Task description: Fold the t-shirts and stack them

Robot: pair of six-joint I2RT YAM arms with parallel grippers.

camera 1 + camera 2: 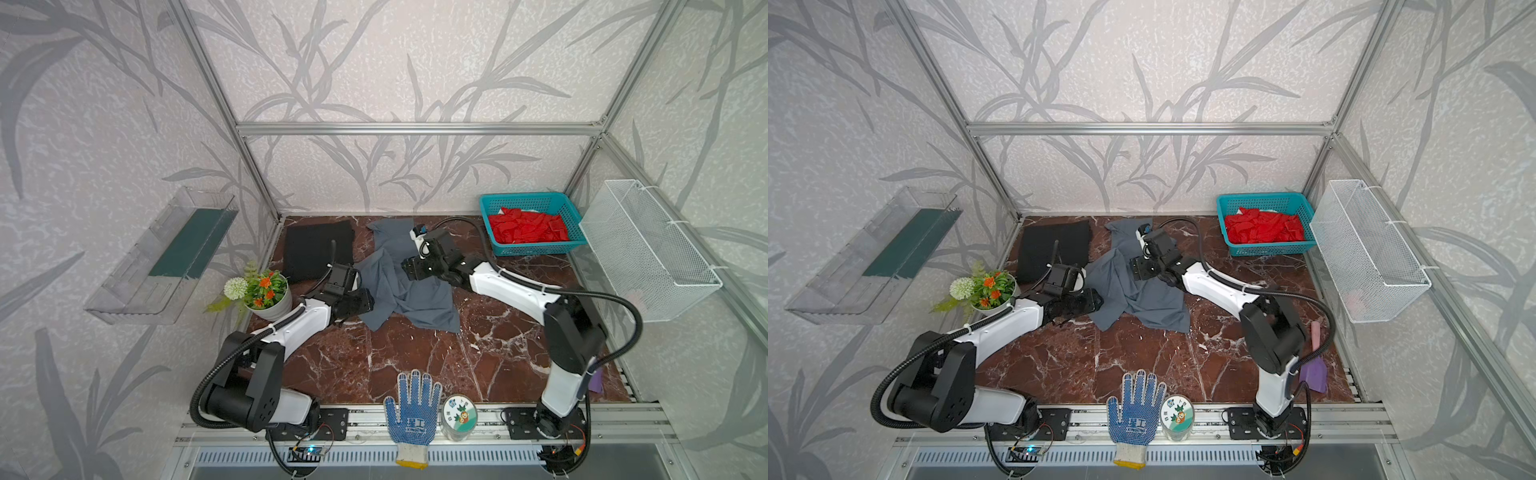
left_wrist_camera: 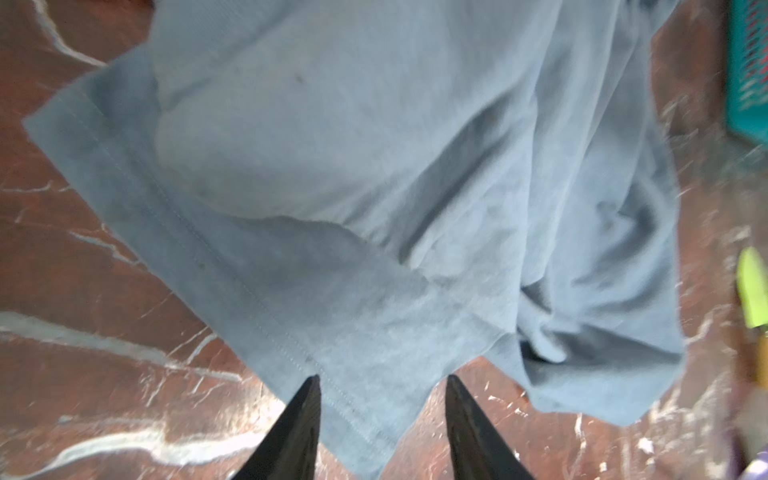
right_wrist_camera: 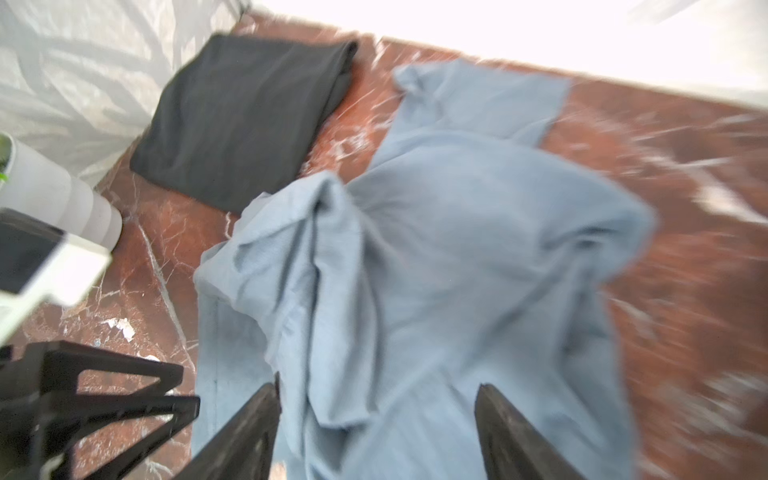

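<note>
A crumpled slate grey t-shirt (image 1: 409, 301) (image 1: 1142, 303) lies at the middle back of the marble table. To its left, by the back wall, a black t-shirt (image 1: 318, 249) (image 1: 1054, 247) (image 3: 241, 116) lies folded flat. My left gripper (image 1: 368, 303) (image 2: 383, 378) is at the grey shirt's left edge. It is open, and a hemmed corner of the grey shirt (image 2: 374, 166) lies between its fingers, unpinched. My right gripper (image 1: 409, 266) (image 3: 377, 386) hangs open just over the bunched grey cloth (image 3: 457, 249), holding nothing.
A potted plant (image 1: 266, 291) stands left of my left arm. A teal basket (image 1: 536, 248) with red cloth sits at the back right, beside a white wire basket (image 1: 648, 249) on the wall. A blue-dotted glove (image 1: 411, 411) and a jar (image 1: 459, 415) lie at the front edge.
</note>
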